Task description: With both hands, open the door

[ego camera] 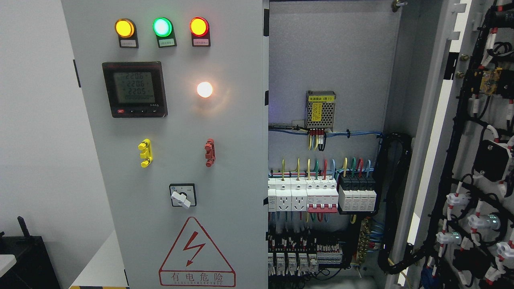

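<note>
We see neither of our hands, so their state and places relative to them cannot be told. The left door (168,160) stands shut, a flat grey painted metal panel carrying four round lamps (161,27), a square dark meter (134,89), a rotary switch (182,195) and a triangular warning sign (196,253). The right door (474,160) is swung wide open, its inner face strung with black cables. Between them, rows of white breakers (317,196) and coloured wires fill the cabinet interior (333,60).
</note>
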`<state>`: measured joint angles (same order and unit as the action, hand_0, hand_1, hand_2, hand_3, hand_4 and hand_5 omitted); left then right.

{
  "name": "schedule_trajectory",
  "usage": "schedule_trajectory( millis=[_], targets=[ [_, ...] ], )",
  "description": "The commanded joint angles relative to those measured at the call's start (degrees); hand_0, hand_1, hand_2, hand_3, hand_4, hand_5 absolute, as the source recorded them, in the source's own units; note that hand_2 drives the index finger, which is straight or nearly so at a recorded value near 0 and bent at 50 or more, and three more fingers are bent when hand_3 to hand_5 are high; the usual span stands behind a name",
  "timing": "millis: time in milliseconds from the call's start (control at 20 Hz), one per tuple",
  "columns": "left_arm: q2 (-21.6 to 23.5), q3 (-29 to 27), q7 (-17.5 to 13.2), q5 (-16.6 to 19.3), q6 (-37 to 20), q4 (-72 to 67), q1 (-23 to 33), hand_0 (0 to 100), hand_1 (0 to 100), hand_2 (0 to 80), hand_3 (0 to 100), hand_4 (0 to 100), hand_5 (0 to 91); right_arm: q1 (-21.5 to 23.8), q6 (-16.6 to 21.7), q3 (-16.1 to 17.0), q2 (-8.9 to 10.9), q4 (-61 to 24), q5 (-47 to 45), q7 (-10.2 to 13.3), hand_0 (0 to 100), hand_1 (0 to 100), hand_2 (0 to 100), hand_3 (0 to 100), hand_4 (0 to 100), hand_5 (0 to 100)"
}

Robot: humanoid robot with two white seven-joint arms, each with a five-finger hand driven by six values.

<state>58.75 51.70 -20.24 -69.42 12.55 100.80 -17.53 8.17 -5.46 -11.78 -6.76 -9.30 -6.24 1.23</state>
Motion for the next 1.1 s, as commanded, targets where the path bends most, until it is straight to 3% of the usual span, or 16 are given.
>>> schedule_trajectory(
  millis=[0, 251, 551, 752, 1052],
  targets=[
    [4.0, -8.7, -0.1, 6.6, -1.4, -0.7, 15.4, 0, 0, 0.0, 0, 4, 0.0, 0.0, 0.0, 0.0, -0.01, 0.0, 0.0, 0.0, 0, 0, 0, 0, 0, 0],
    [3.4, -11.8, 0.0, 12.3, -5.4, -3.1, 24.5, 0, 0, 0.0, 0, 4, 0.0, 0.0, 0.0, 0.0, -0.01, 0.0, 0.0, 0.0, 0, 0, 0, 0, 0, 0],
    [2.7, -13.3, 0.0, 14.9, -8.3, -6.8, 32.9, 0, 0, 0.0, 0, 4, 0.0, 0.0, 0.0, 0.0, -0.01, 0.1, 0.0, 0.0, 0, 0, 0, 0, 0, 0],
    [-0.7, -13.3, 0.0, 19.1, -11.5, -13.4, 37.0, 0, 0, 0.0, 0, 4, 0.0, 0.0, 0.0, 0.0, -0.01, 0.1, 0.0, 0.0, 0, 0, 0, 0, 0, 0],
    [-9.2, -12.8, 0.0, 25.1, -11.8, -25.2, 37.3, 0, 0, 0.0, 0, 4, 0.0, 0.0, 0.0, 0.0, -0.01, 0.0, 0.0, 0.0, 0, 0, 0, 0, 0, 0]
  ],
)
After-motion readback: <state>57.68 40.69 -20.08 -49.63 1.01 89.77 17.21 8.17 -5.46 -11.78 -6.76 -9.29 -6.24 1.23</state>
